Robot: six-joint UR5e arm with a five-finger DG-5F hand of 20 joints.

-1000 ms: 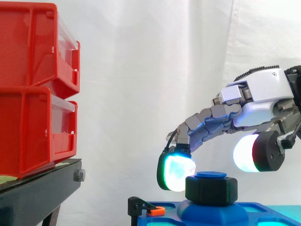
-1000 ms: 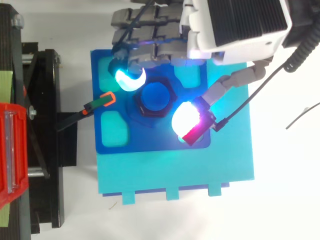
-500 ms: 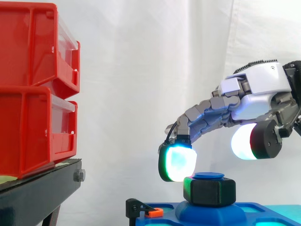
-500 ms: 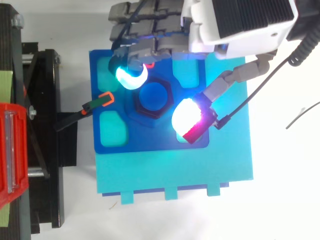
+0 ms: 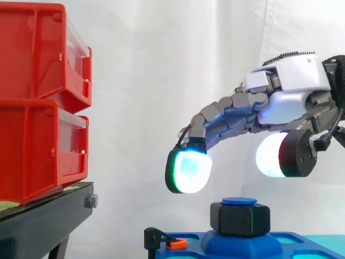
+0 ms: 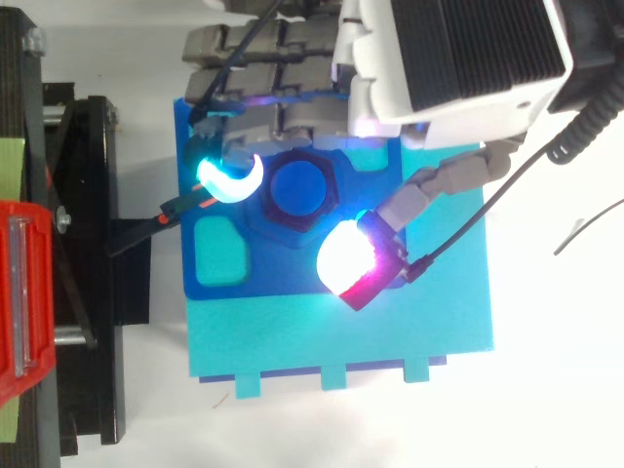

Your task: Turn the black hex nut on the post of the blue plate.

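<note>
Glossy red plastic bins (image 5: pixel 38 102) sat stacked on a black stand (image 5: pixel 51 216) at left, with a white curtain behind. A small black clamp (image 5: pixel 161 238) with an orange tip lay at the edge of the blue plate (image 6: pixel 273 268). The matte black hex nut (image 5: pixel 240 217) sat on the plate's round blue post (image 5: pixel 239 201). From above, its six-sided outline ringed the post. My hand (image 5: pixel 294 86) hovered over it, fingers spread, holding nothing.

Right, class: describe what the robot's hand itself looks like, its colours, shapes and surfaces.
The hand has a smooth white and pale grey shell, with a black ribbed panel on its back. Its fingers are chains of grey blocky segments. The fingertip pads are thick and rounded, glowing cyan-white with a green edge; the thumb's pad glows white beside red.
</note>
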